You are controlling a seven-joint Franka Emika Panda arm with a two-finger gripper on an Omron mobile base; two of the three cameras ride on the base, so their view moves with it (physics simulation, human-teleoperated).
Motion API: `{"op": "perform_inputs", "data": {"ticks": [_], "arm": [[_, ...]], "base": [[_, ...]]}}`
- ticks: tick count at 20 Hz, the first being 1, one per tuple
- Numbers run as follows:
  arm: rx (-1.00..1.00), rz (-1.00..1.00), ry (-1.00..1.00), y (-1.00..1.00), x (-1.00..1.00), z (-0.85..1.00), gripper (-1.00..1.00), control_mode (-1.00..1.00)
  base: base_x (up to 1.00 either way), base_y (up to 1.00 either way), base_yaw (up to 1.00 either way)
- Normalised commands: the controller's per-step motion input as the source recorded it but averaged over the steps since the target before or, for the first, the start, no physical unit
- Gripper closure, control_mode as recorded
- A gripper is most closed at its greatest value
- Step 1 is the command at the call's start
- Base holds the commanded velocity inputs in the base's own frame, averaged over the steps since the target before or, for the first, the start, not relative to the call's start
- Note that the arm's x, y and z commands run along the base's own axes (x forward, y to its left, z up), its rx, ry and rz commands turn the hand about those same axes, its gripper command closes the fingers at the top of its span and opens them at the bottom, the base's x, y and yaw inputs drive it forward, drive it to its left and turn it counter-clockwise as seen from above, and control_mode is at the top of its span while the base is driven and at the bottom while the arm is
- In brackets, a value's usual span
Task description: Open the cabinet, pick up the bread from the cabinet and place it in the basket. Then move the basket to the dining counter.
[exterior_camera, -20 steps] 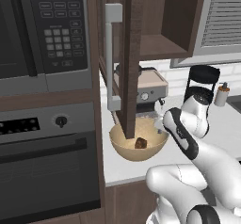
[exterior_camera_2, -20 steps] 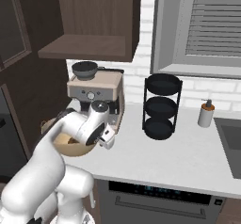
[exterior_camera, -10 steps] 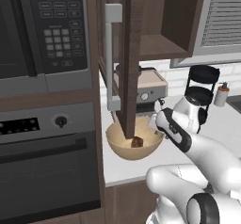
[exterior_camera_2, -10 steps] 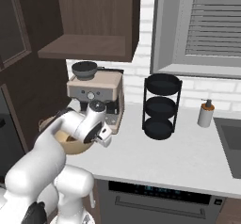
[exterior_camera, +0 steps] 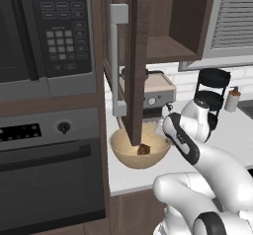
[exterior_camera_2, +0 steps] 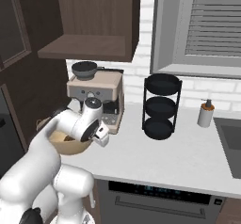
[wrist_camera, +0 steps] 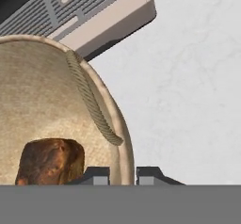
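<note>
Basket (wrist_camera: pixel 56 110) fills the left of the hand view, bread (wrist_camera: pixel 51 161) inside at lower left; gripper (wrist_camera: pixel 122 177) at bottom centre straddles the rim, jaws narrowed around it.

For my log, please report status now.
Pincer astride basket rim, closing. Bread inside basket. Open cabinet door hangs over basket.

Base cams behind arm L/R share basket (exterior_camera: pixel 140 152) + counter (exterior_camera_2: pixel 188 157); hand cam close, straight down.
</note>
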Motion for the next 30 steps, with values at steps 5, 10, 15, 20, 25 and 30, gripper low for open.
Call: {"op": "perform_inputs", "data": {"ticks": [5,10,15,20,25,30], "arm": [[0.00,-0.19,-0.27,-0.47,-0.55,0.35,1.00,-1.00],[0.00,-0.13,-0.31,-0.54,-0.69,0.54,1.00,-1.00],[-0.04,-0.08,-0.09,-0.68,-0.77,0.91,1.00,-1.00],[-0.03,-0.11,0.00,-0.54,-0.57,1.00,1.00,-1.00],[0.01,-0.11,0.07,-0.04,-0.50,0.94,1.00,-1.00],[0.11,-0.11,0.05,0.00,-0.43,0.66,1.00,-1.00]], "base": [[0.00,0.00,0.00],[0.00,0.00,0.00],[0.00,0.00,0.00],[0.00,0.00,0.00],[0.00,0.00,0.00],[0.00,0.00,0.00]]}}
